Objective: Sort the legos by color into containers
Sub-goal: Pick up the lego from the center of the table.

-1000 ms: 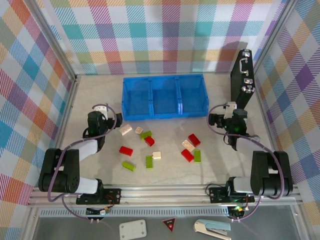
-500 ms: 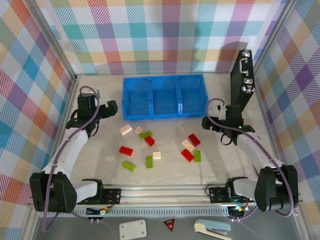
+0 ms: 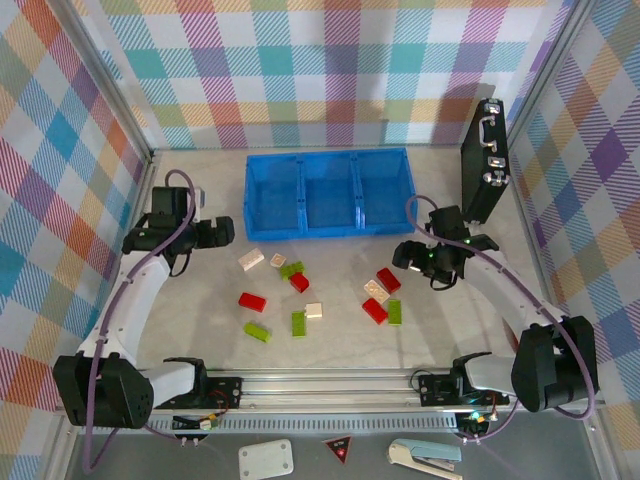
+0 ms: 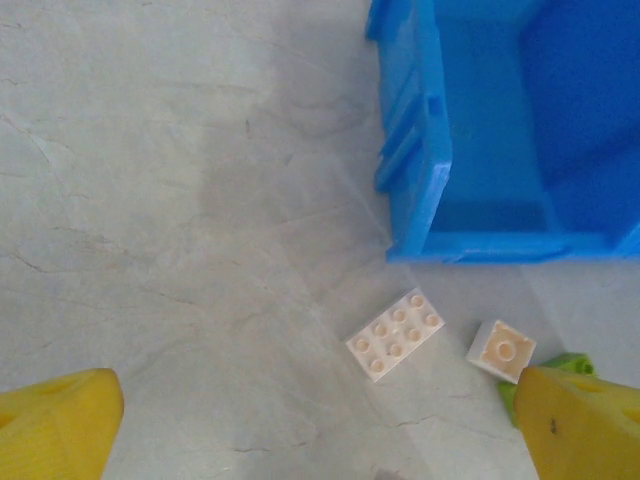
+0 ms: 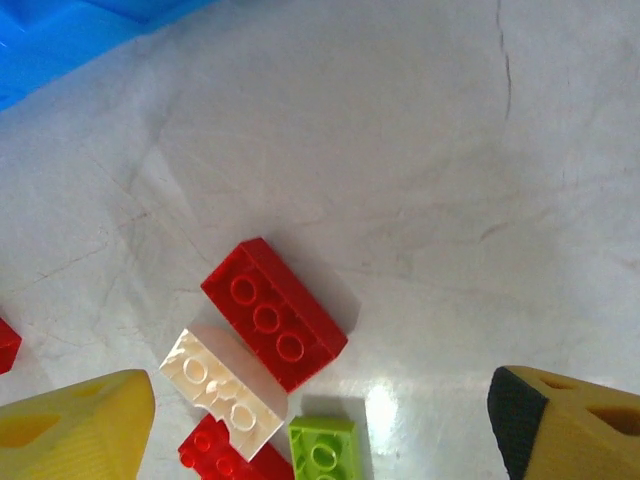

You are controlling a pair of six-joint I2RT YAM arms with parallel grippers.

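**L and R claws both released, nothing gripped; legos on the worktop, in front of the bin.**

L claw (image 4: 320, 430): fingers spread wide, empty, hovering over bare worktop (image 4: 150, 200) near the left front corner of the blue bin (image 4: 415, 170). Just ahead of it I see a cream 2x4 brick (image 4: 396, 335) with a small cream brick (image 4: 501, 351) beside it, and a lime brick (image 4: 572, 364) partly hidden behind one fingertip. R claw (image 5: 330, 420): also spread, empty, above the right-hand cluster. There a red brick (image 5: 274, 313) lies against a long cream brick (image 5: 222, 393), with a green brick (image 5: 325, 450) and a second red brick (image 5: 212, 450) at the frame's lower edge. Top view: the legos (image 3: 299, 282) lie scattered between the two arms, all on the worktop outside the bin's three compartments. A black briefcase (image 3: 487, 160) stands upright at the right wall.
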